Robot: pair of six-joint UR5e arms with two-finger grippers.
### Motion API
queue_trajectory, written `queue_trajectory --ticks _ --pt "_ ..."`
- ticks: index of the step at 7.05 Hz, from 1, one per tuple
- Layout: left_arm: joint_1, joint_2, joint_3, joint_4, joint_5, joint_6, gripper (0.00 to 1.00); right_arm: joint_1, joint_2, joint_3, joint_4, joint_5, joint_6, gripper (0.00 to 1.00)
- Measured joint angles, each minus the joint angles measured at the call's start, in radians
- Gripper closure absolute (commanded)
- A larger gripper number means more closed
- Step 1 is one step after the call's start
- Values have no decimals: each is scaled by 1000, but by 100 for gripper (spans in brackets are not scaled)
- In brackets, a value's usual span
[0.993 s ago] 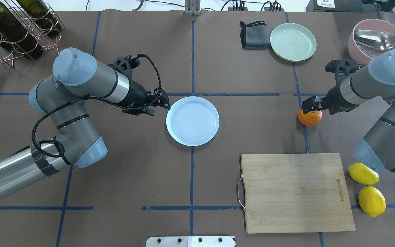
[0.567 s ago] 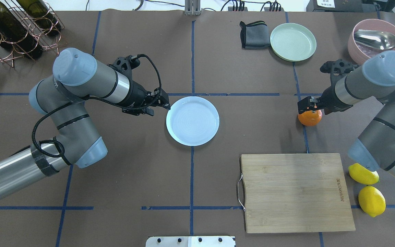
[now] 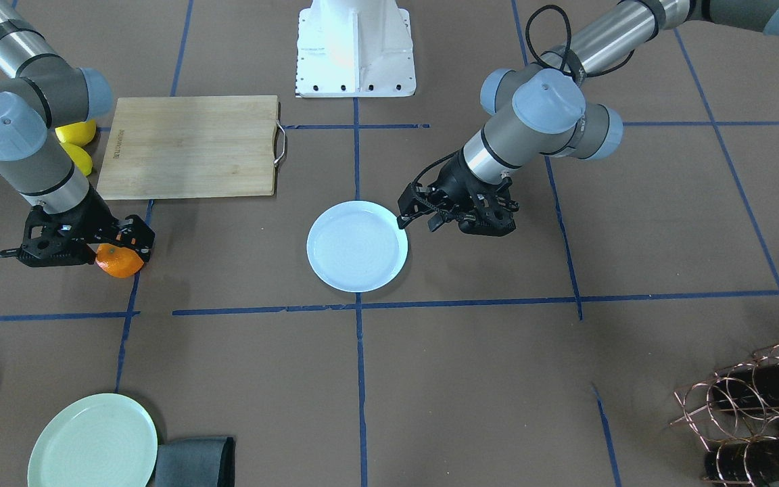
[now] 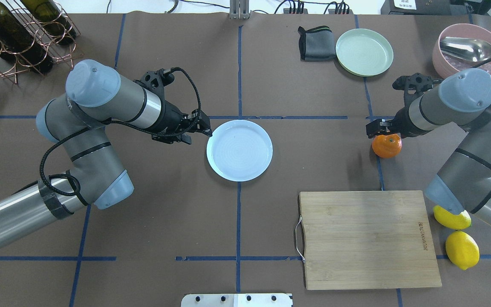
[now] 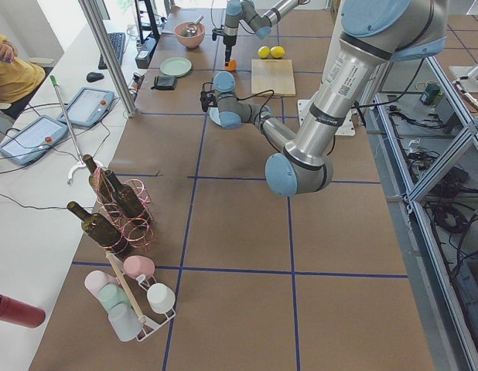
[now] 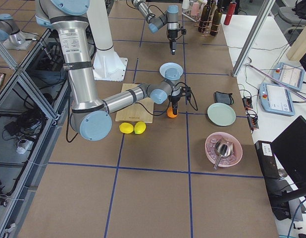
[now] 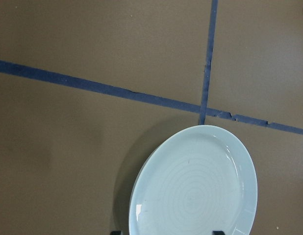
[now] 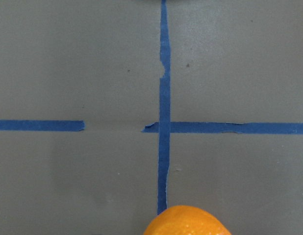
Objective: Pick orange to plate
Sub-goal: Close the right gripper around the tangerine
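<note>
The orange (image 4: 387, 146) rests on the brown table at the right, on a blue tape line. My right gripper (image 4: 377, 129) hangs just above its far-left side, fingers apart and open; in the front-facing view the gripper (image 3: 134, 238) sits right over the orange (image 3: 117, 262). The right wrist view shows only the top of the orange (image 8: 187, 223) at its bottom edge. The pale bluish plate (image 4: 239, 150) lies empty at the table's middle. My left gripper (image 4: 205, 128) is open at the plate's left rim, and the plate (image 7: 195, 186) shows between its fingertips.
A wooden cutting board (image 4: 365, 238) lies near the front right, with two lemons (image 4: 452, 216) beside it. At the back right are a green plate (image 4: 364, 52), a grey cloth (image 4: 316, 42) and a pink bowl (image 4: 463, 42) with a spoon. A bottle rack (image 4: 15, 38) stands back left.
My right arm and gripper have shifted a little to the left over the orange, which has barely moved. The left arm and the plate have stayed still.
</note>
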Motion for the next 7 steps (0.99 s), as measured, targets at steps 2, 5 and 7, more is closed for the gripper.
queue_trajectory --ticks 2,5,7 --pt "0 0 0 0 0 0 31 0 -11 5 0 -1 -6 0" --pt "0 5 0 0 1 0 31 -19 -27 -2 2 -1 -6 0" --pt "0 13 -1 0 1 0 31 -31 -26 -4 2 -2 -6 0"
